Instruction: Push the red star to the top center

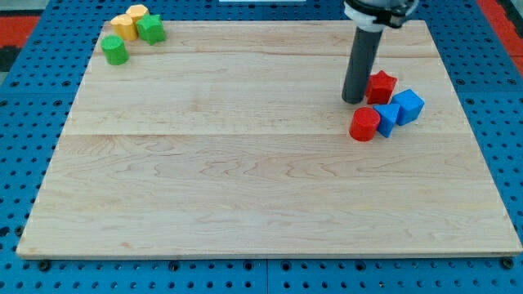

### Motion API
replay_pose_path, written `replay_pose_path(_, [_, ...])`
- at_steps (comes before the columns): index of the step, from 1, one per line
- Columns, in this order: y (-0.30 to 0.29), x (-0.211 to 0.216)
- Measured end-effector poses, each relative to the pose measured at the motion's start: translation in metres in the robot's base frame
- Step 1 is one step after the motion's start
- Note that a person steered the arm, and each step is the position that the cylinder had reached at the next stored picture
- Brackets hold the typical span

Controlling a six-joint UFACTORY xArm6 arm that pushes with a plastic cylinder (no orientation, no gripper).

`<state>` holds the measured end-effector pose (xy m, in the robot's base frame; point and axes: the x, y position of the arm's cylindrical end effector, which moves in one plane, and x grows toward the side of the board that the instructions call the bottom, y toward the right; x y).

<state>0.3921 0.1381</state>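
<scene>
Rod-ended, with no claw to spread or close, my tip (pixel 354 101) rests on the wooden board (pixel 245 180) near its right edge; the red star (pixel 381 86) touches it on the view's right. Below the star: red cylinder (pixel 364 124), two blue blocks (pixel 398 110); green and yellow blocks (pixel 133 31) occupy the top-left corner.

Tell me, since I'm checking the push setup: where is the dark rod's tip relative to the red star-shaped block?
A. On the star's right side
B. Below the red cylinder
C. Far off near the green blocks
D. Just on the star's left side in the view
D: my tip sits right beside the red star-shaped block, on its left side in the view, above the red cylinder.
</scene>
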Motion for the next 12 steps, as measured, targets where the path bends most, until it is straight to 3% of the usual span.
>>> replay_pose_path(1, [0.042,0.003])
replay_pose_path(2, [0.088,-0.035])
replay_pose_path(3, [0.059,-0.101])
replay_pose_path(4, [0.010,-0.099])
replay_pose_path(5, [0.081,-0.125])
replay_pose_path(6, [0.129,-0.091])
replay_pose_path(7, [0.082,-0.054])
replay_pose_path(8, [-0.004,-0.063])
replay_pose_path(9, [-0.043,-0.067])
replay_pose_path(10, [-0.031,-0.033])
replay_pose_path(11, [-0.074,-0.024])
replay_pose_path(12, [-0.149,-0.097])
